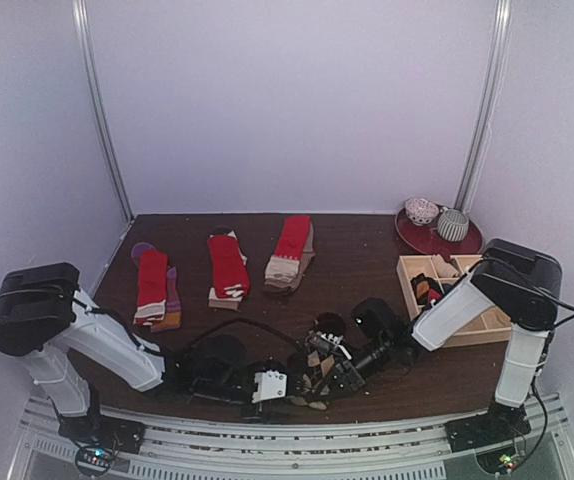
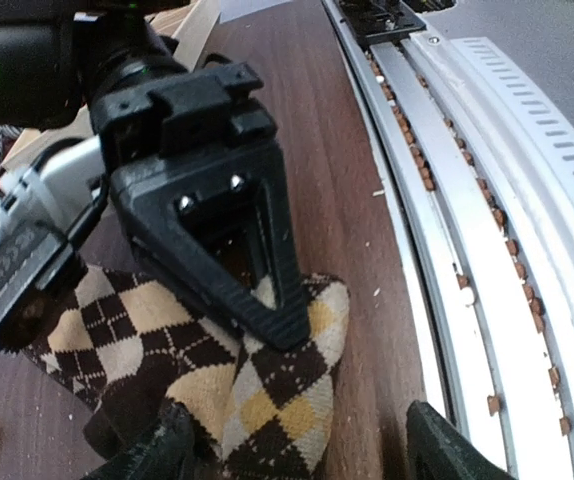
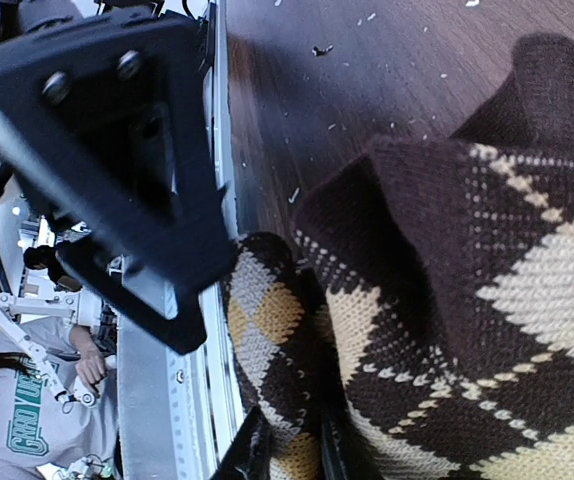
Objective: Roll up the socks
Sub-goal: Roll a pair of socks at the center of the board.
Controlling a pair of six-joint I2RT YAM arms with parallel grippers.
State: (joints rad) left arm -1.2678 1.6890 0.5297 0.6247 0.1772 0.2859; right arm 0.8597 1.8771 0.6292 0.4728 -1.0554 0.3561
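Observation:
The brown-and-beige argyle sock (image 2: pixel 267 400) lies bunched at the table's near edge, also seen in the right wrist view (image 3: pixel 467 300) and the top view (image 1: pixel 312 392). My right gripper (image 3: pixel 295 455) is shut on a fold of it; its black triangular finger (image 2: pixel 232 250) presses the sock in the left wrist view. My left gripper (image 2: pixel 297 455) is open wide, with one finger on the sock and the other over bare table by the rail. Three more sock pairs lie at the back: red with purple (image 1: pixel 155 288), red with a tan cuff (image 1: pixel 227 268) and red with a white cuff (image 1: pixel 290 252).
A pale wooden grid tray (image 1: pixel 487 325) with rolled socks stands at the right under the right arm. A dark red plate (image 1: pixel 417 238) with two balls sits at the back right. A metal rail (image 2: pixel 487 250) runs along the near table edge.

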